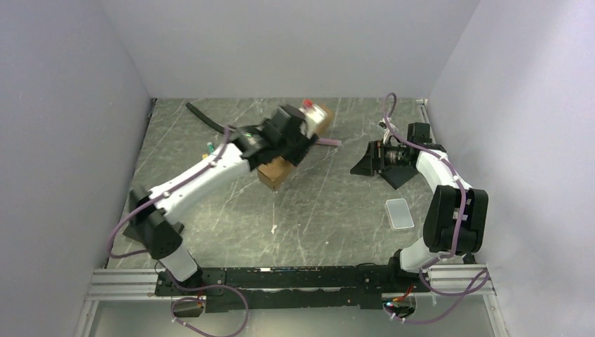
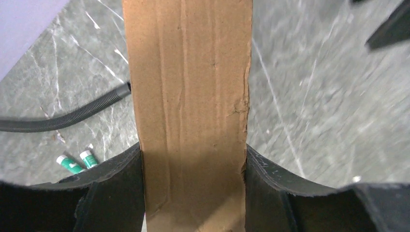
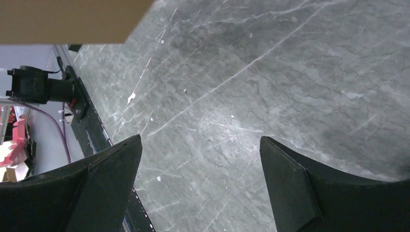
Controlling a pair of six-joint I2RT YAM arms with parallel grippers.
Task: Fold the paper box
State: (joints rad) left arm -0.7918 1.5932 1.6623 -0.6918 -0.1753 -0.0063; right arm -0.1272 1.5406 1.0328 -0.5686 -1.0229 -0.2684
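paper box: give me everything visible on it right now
The paper box is plain brown corrugated cardboard, folded into a shallow block. Its face shows lengthwise creases and a small crumple on one edge. The left gripper clamps it across its narrow width, one finger against each side. From above it sits diagonally over the far middle of the table, mostly hidden under that gripper, with only its two ends showing. It is lifted off the table.

Hose [image 2: 63,118], tubes [image 2: 77,162] lie L of paper box [image 2: 188,106].
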